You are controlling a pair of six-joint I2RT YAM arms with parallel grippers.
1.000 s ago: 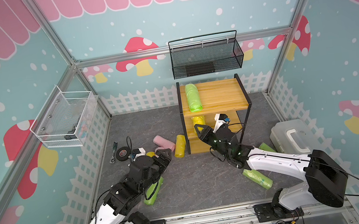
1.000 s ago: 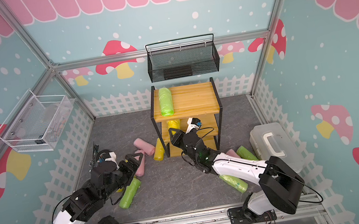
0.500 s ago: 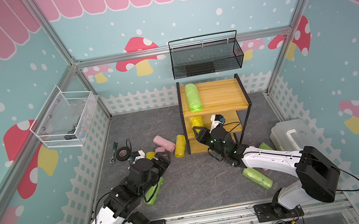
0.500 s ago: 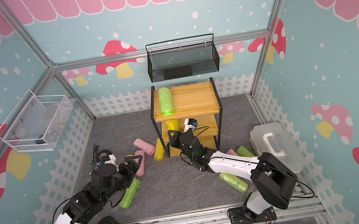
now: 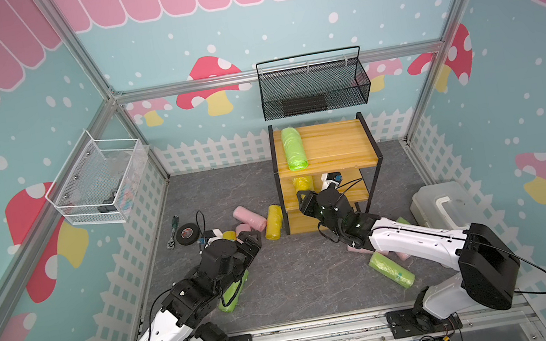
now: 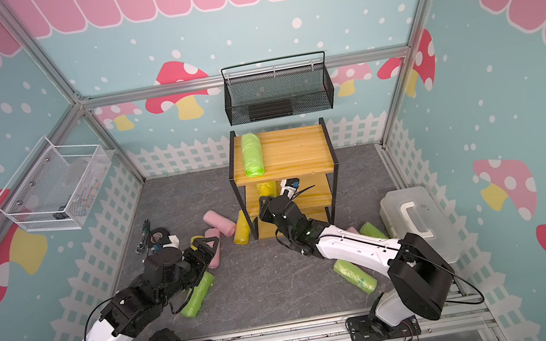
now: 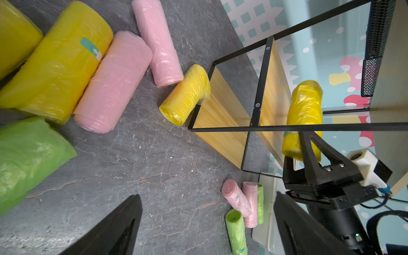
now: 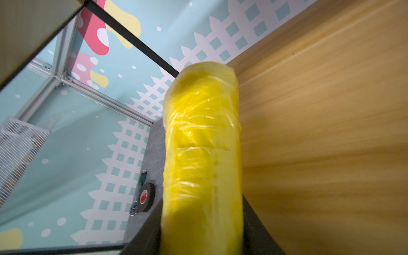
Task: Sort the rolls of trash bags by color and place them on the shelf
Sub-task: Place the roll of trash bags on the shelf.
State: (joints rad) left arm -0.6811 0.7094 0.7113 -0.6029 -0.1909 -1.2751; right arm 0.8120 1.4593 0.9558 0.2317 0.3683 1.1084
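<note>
The shelf [image 5: 333,144] [image 6: 294,153] stands at the back, a lime green roll [image 5: 293,148] lying on its top board. My right gripper [image 5: 305,196] [image 8: 203,197] reaches into the middle tier. It is opening around a yellow roll [image 8: 203,143] [image 7: 304,110] that lies along that board, a finger on each side. My left gripper [image 5: 250,237] [image 7: 207,196] hangs open and empty over the floor. Beside it lie pink rolls [image 7: 112,84], yellow rolls [image 7: 59,70] and a green roll [image 7: 26,159]. One yellow roll [image 5: 274,227] leans against the shelf's foot.
More green [image 5: 391,269] and pink [image 5: 356,249] rolls lie under my right arm, next to a white plastic box [image 5: 441,205]. A black tape roll [image 5: 186,234] and a ratchet lie at the left. A black mesh basket [image 5: 312,88] and a white wire basket [image 5: 97,183] hang on the walls.
My right gripper has pushed a little deeper into the middle tier with the yellow roll. The left arm has hardly moved.
</note>
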